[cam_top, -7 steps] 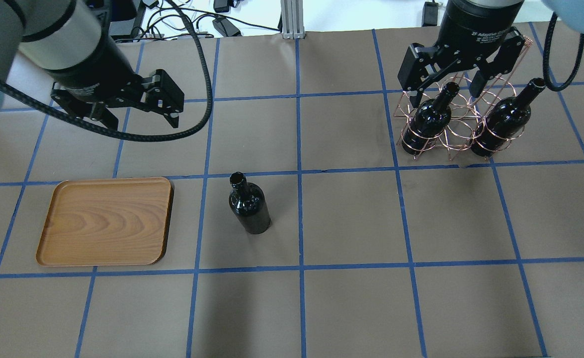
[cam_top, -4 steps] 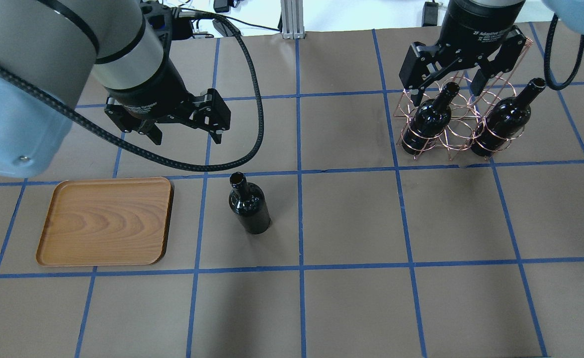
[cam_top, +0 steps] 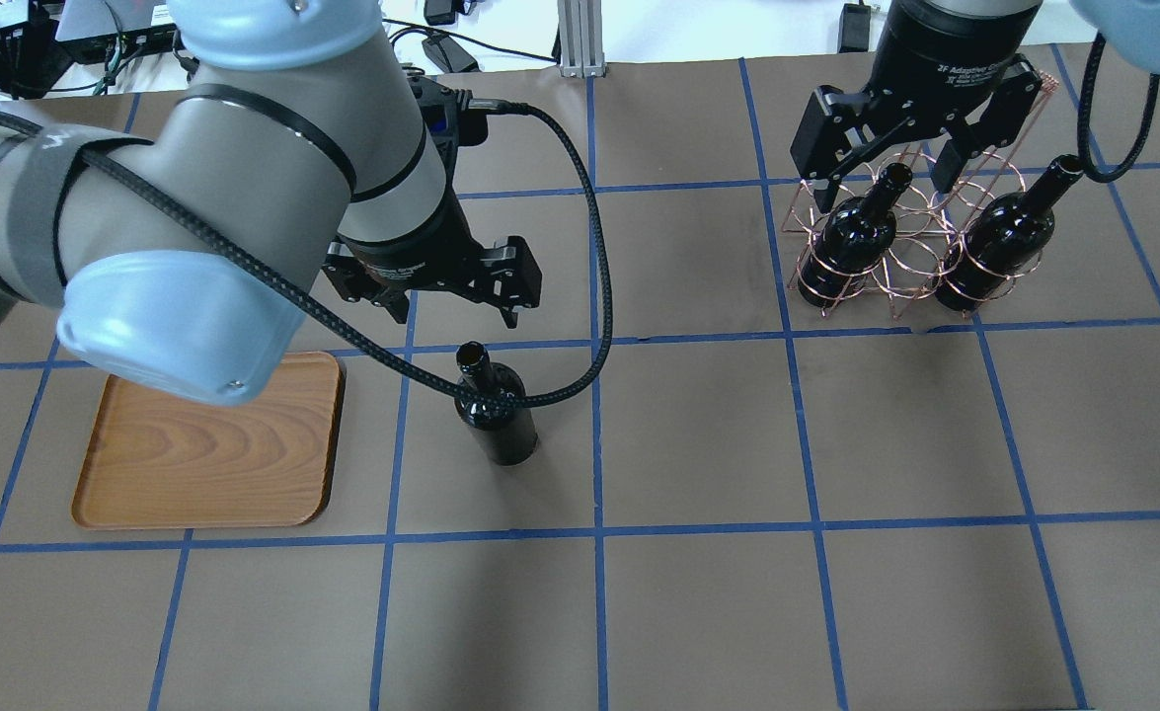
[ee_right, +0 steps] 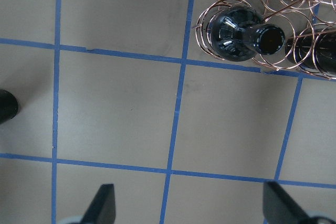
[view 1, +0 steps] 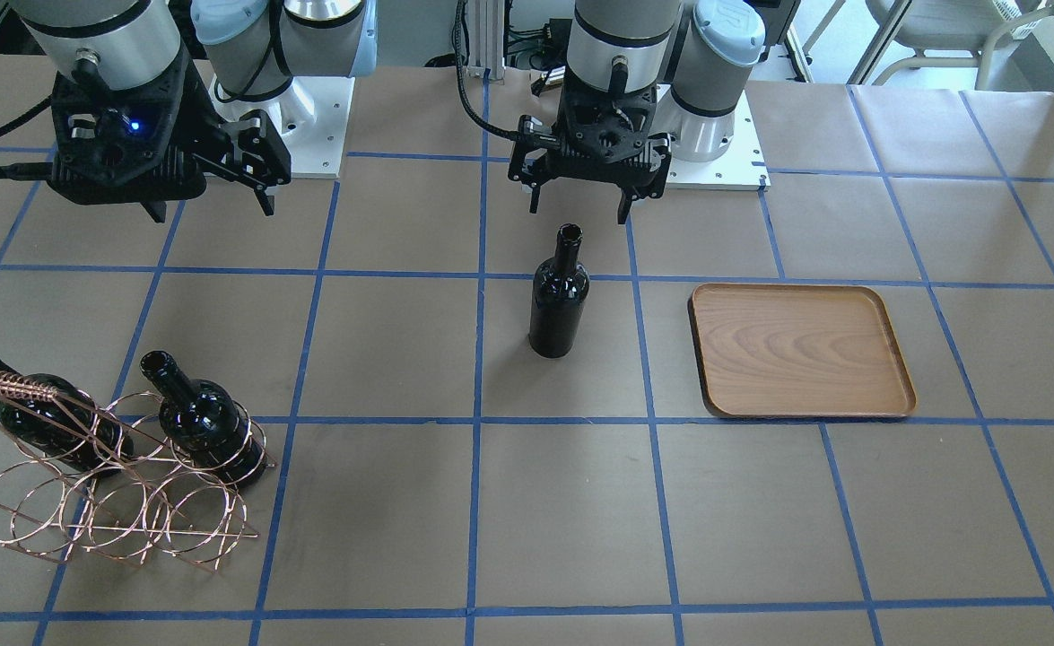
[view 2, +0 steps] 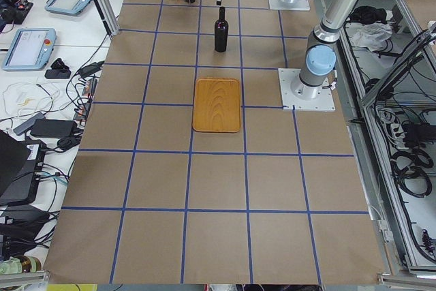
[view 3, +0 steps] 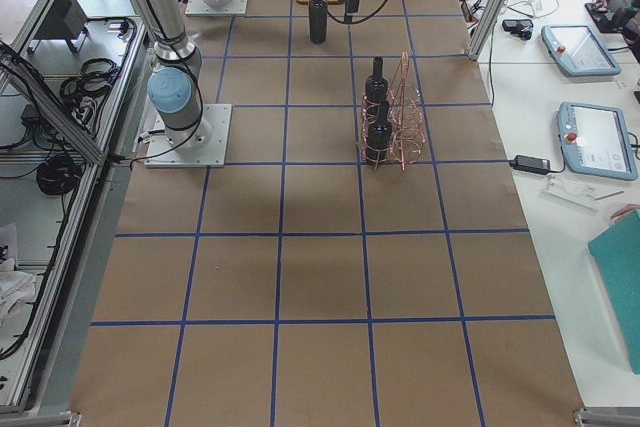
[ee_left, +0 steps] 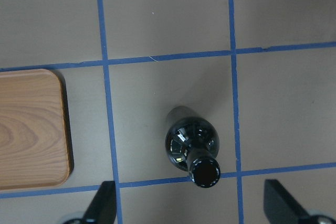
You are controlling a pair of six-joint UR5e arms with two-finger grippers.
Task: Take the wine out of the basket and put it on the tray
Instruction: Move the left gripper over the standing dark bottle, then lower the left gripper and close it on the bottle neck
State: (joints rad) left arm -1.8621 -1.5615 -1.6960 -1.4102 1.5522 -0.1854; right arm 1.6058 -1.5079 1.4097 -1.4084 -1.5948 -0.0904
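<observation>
One black wine bottle (cam_top: 496, 410) stands upright on the table just right of the wooden tray (cam_top: 204, 454); it also shows in the front view (view 1: 559, 305) and the left wrist view (ee_left: 191, 142). My left gripper (cam_top: 458, 314) is open and empty, high over the bottle's mouth and slightly on its far side. Two more bottles (cam_top: 851, 237) (cam_top: 1004, 232) lean in the copper wire basket (cam_top: 910, 257) at the far right. My right gripper (cam_top: 881, 173) is open and empty over bare table, on the robot-base side of the basket. The tray holds nothing.
The table is brown paper with a blue tape grid. The left arm's black cable (cam_top: 580, 296) loops in front of the standing bottle in the overhead view. The basket's twisted handle (view 1: 6, 386) rises above its rings. Both robot bases (view 1: 715, 152) stand at the table's back edge.
My left arm has swung right and nearer, from the far left to over the standing bottle. The right gripper, the bottles, the tray and the basket have not moved.
</observation>
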